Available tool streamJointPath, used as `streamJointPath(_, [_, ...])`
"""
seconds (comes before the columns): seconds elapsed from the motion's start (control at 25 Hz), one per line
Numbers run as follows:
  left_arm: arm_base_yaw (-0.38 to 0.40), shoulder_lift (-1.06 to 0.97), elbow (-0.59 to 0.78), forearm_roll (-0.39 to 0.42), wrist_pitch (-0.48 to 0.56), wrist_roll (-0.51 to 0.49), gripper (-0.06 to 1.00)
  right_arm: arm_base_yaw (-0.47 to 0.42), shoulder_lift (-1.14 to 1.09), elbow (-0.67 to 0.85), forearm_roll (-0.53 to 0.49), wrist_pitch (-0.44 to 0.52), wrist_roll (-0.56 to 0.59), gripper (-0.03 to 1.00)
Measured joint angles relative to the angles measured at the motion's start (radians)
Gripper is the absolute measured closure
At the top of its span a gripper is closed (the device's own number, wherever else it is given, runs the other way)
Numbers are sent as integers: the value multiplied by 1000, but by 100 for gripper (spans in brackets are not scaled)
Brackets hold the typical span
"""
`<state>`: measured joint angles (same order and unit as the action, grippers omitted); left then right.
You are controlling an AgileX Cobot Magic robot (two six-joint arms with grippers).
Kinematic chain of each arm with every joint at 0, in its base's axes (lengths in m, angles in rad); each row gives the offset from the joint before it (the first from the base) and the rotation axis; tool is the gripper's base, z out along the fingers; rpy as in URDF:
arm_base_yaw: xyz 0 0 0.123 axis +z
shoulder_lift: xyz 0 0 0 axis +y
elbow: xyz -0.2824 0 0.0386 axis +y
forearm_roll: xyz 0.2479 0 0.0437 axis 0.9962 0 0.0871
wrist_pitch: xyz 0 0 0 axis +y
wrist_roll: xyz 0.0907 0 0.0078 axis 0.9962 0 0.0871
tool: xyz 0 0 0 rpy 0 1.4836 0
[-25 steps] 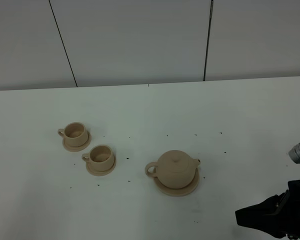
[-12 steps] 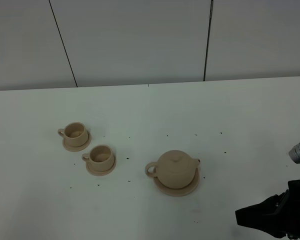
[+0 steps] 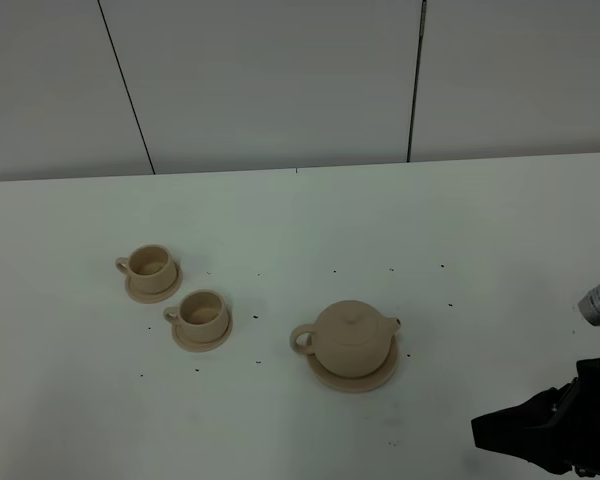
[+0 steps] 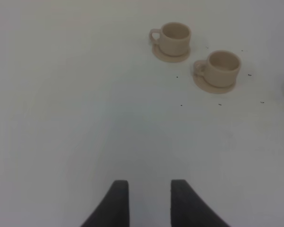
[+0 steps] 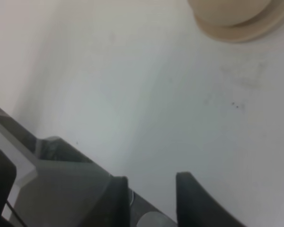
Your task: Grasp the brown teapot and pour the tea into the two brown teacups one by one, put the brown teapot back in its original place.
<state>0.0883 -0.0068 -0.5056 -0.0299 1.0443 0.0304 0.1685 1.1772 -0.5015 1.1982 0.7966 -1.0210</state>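
Sitting on its wide beige clay saucer (image 3: 378, 380), the squat beige clay teapot (image 3: 351, 337) shares the white tabletop (image 3: 460, 230) with two small beige clay cups (image 3: 150, 266) (image 3: 203, 312) — left hand (image 4: 149, 201) and right hand (image 5: 151, 196) both parted, empty, apart from it.

The brown teapot (image 3: 350, 335) reads a flat beige-tan, plain unpatterned clay, and the wide saucer (image 3: 356, 384) under it matches that tone exactly. Same beige-tan on the far teacup (image 3: 152, 264) and the near teacup (image 3: 202, 310), and on their small saucers (image 3: 202, 345) too. The table (image 3: 460, 220) is white, peppered with tiny dark specks (image 3: 334, 270). Behind it the wall (image 3: 280, 80) is pale grey, crossed by thin black seams (image 3: 127, 85). The left gripper (image 4: 144, 201) shows dark charcoal, the right gripper (image 5: 149, 198) likewise, and the right arm (image 3: 555, 432) is black.
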Motion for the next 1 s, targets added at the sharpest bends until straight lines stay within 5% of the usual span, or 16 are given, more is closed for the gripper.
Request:
streamJointPath(0.72, [0,0,0,1,0,-1,65,0,1,-7,221,-41,-112,73])
streamJointPath(1.0, [0,0,0,1,0,-4,65,0,52,-186,246,-44,-129,73])
